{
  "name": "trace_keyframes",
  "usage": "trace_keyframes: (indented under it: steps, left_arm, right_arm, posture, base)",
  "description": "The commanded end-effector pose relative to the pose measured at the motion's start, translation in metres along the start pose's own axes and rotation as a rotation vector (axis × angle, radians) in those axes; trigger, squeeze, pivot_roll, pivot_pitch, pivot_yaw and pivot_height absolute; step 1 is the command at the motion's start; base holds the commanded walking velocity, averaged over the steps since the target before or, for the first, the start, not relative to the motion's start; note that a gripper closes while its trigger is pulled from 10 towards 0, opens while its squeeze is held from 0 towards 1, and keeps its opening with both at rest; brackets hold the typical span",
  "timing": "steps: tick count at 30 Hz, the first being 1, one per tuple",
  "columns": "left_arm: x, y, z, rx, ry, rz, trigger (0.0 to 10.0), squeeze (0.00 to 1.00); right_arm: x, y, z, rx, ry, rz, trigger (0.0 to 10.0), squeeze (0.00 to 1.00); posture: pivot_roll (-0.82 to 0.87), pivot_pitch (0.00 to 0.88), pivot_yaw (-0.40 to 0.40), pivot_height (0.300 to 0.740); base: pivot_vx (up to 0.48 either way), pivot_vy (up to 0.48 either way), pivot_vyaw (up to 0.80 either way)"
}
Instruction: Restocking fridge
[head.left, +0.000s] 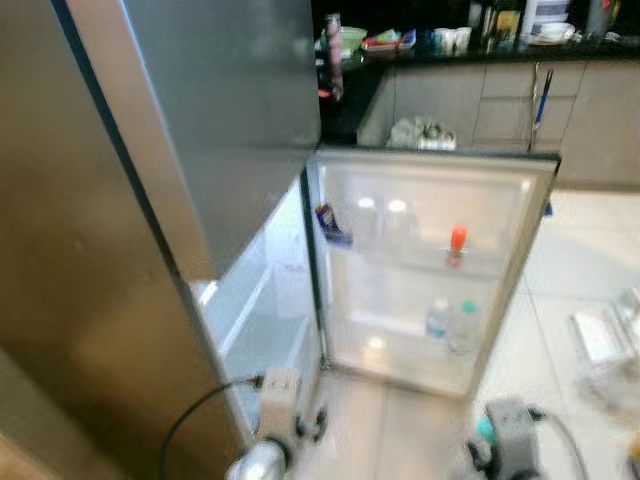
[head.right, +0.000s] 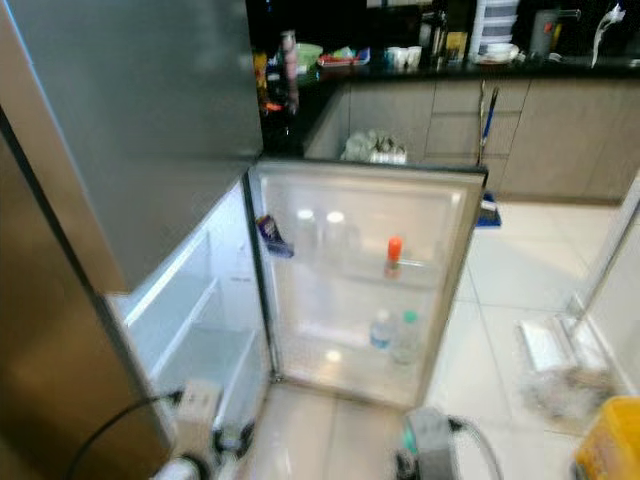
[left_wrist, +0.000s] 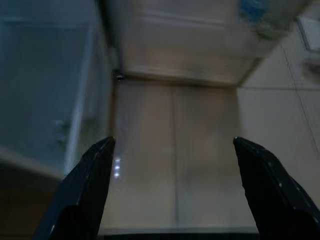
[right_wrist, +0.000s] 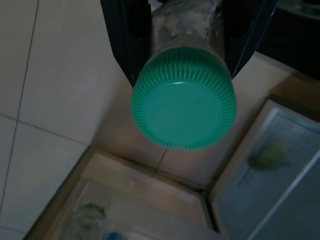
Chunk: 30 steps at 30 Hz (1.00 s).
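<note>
Left eye view: fridge (head.left: 150, 250) stood open, door (head.left: 430, 270) swung wide so door shelves are reachable; judged ready for loading. Red-capped bottle (head.left: 456, 246) kept on upper door shelf, two water bottles (head.left: 450, 326) on lower one, upright behind rails. Kitchen counter (head.left: 470, 45) seen behind, cluttered. Green-capped bottle (right_wrist: 184, 97) carried low before door by right gripper (right_wrist: 185, 30), jaws closed on its body, cap pointed back toward wrist camera. Left gripper (left_wrist: 175, 192) hung over floor (left_wrist: 175, 150), jaws spread wide, nothing held or touched.
</note>
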<state>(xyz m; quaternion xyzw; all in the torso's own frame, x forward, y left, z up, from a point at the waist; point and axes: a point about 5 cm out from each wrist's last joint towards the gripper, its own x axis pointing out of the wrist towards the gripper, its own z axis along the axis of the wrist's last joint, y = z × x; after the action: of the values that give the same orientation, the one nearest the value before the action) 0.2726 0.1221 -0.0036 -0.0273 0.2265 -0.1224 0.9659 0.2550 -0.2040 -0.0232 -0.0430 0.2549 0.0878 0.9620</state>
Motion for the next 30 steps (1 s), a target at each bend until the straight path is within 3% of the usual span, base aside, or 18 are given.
trace_keyframes:
  steps: [1, 13, 19, 27, 30]
  left_arm:
    - [-0.001, 0.003, -0.003, 0.008, 0.007, 0.047, 10.0, 0.0]
    - [-0.003, 0.007, -0.002, -0.001, -0.01, 0.096, 10.0, 0.0]
    - [-0.006, 0.01, -0.004, -0.043, -0.019, 0.175, 10.0, 0.0]
    - [-0.009, 0.01, 0.001, -0.043, -0.055, 0.181, 10.0, 0.0]
    - [-0.008, 0.012, 0.0, -0.004, -0.025, 0.145, 10.0, 0.0]
  right_arm:
    - [0.001, 0.0, 0.003, -0.009, -0.003, 0.012, 10.0, 0.0]
    - [0.008, 0.003, 0.02, -0.081, -0.031, 0.084, 10.0, 0.0]
    - [0.012, 0.008, 0.026, -0.142, -0.021, 0.128, 10.0, 0.0]
    - [0.016, 0.013, 0.03, -0.152, -0.028, 0.134, 10.0, 0.0]
    - [0.015, 0.02, 0.025, -0.12, -0.038, 0.126, 10.0, 0.0]
  posture:
    - [-0.03, 0.079, 0.018, 0.74]
    - [-0.03, 0.08, -0.019, 0.74]
    - [0.0, 0.077, -0.101, 0.74]
    - [0.02, 0.075, -0.1, 0.74]
    - [0.02, 0.08, -0.05, 0.74]
  base:
    - [0.0, 0.0, 0.0]
    - [0.0, 0.0, 0.0]
    - [0.0, 0.0, 0.0]
    - [0.0, 0.0, 0.0]
    - [0.0, 0.0, 0.0]
